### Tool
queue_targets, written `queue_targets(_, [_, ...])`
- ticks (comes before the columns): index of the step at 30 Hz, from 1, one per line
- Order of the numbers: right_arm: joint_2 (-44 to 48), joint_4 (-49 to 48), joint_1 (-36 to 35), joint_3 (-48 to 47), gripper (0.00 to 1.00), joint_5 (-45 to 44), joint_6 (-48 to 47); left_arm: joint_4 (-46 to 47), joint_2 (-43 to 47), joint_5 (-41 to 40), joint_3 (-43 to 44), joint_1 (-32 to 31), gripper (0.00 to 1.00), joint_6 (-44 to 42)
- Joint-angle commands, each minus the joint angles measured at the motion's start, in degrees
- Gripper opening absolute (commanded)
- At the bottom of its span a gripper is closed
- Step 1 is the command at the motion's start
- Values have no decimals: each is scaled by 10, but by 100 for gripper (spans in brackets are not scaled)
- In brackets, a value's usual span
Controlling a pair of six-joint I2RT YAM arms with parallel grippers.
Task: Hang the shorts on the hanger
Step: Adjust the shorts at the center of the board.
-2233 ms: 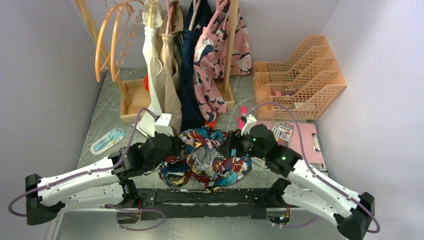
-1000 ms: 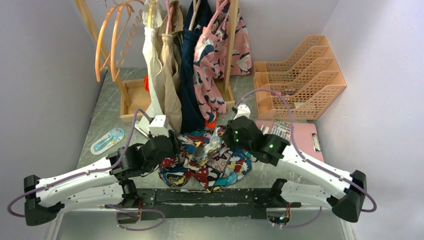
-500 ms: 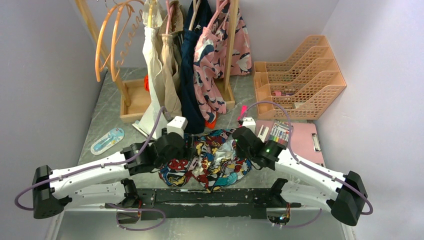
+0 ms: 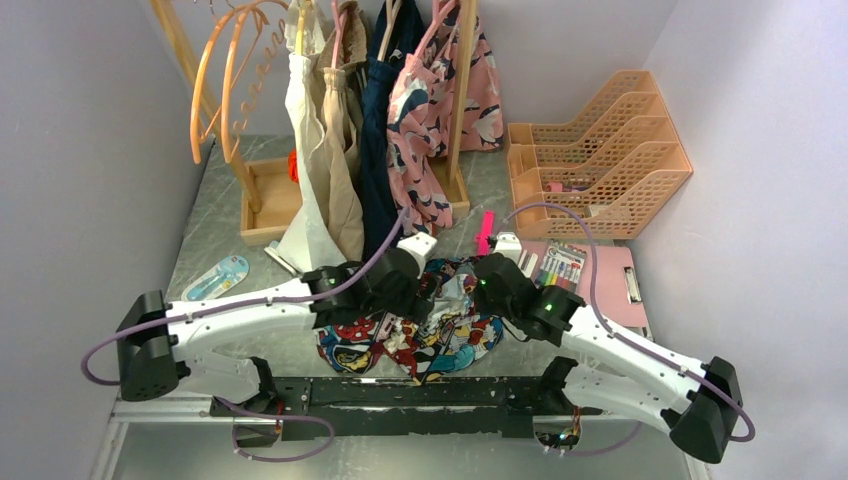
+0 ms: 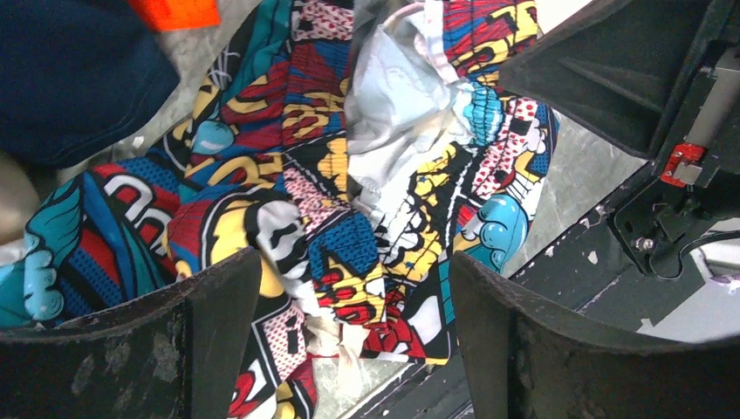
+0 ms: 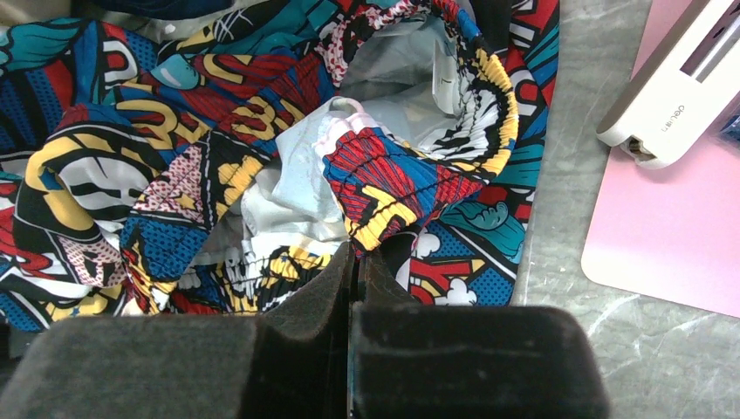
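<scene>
The comic-print shorts [image 4: 440, 335] lie crumpled on the grey table near the front edge, with the waistband gaping open [image 6: 489, 96]. My left gripper [image 4: 425, 300] hovers over the middle of the shorts [image 5: 262, 166], open, with nothing between its fingers [image 5: 349, 288]. My right gripper [image 4: 478, 283] sits at the right side of the shorts [image 6: 131, 175]. It is shut [image 6: 356, 253], with a red-and-yellow fold of waistband pinched at its tips. An orange-tan hanger [image 4: 197, 100] hangs on the wooden rack at the back left, far from both grippers.
Hanging garments [image 4: 400, 120] fill the wooden rack just behind the shorts. Peach file trays [image 4: 600, 160] stand at the back right. A pink clipboard [image 4: 600, 290] with a marker case lies to the right. A blue-and-white item [image 4: 215, 278] lies at the left. A black rail [image 4: 400, 395] runs along the near edge.
My left arm has swung right, over the shorts, and its jaws have opened wider. My right gripper has come down and closed on the fabric.
</scene>
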State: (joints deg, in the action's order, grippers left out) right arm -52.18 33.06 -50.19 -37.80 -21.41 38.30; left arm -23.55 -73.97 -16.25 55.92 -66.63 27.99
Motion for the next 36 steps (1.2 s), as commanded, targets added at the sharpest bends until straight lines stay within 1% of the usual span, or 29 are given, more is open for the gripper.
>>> queue_targets(1, [19, -12, 1, 10, 0, -14, 8, 6, -42, 15, 34, -8, 83, -39])
queue_targets(7, [67, -18, 2, 17, 0, -8, 13, -3, -121, -13, 35, -8, 82, -31])
queue_targets(11, [100, -10, 2, 16, 0, -8, 20, 2, -138, -24, 16, -7, 81, -10])
queue_targets(13, [112, -7, 2, 14, 0, -9, 22, 10, -136, -26, 6, -6, 78, -5])
queue_targets(15, [120, -5, 2, 10, 0, -12, 22, 12, -137, -34, -4, -5, 68, 0])
queue_targets(21, [124, -2, 2, -26, 0, -16, 0, -3, -123, -67, -4, 6, 29, 7])
queue_targets(22, [125, -2, 3, -33, 0, -16, -5, -3, -118, -68, -5, 11, 26, 6])
queue_targets(23, [127, 0, 3, -41, 0, -17, -11, -3, -111, -68, -6, 15, 25, 5])
queue_targets(28, [133, 9, 2, -63, 0, -24, -28, 2, -89, -57, -11, 27, 31, -3])
queue_targets(29, [135, 10, 3, -63, 0, -25, -29, 0, -86, -57, -12, 28, 34, -4])
queue_targets(30, [137, 13, 3, -63, 0, -24, -29, -3, -84, -57, -13, 28, 40, -4])
queue_targets(33, [139, 13, 2, -54, 0, -15, -23, -4, -66, -60, -19, 32, 66, -6])
queue_targets(35, [142, 14, 2, -44, 0, -9, -12, -1, -59, -56, -21, 38, 73, -8])
queue_targets(36, [144, 13, 3, -38, 0, -7, -5, 2, -54, -54, -21, 40, 75, -10])
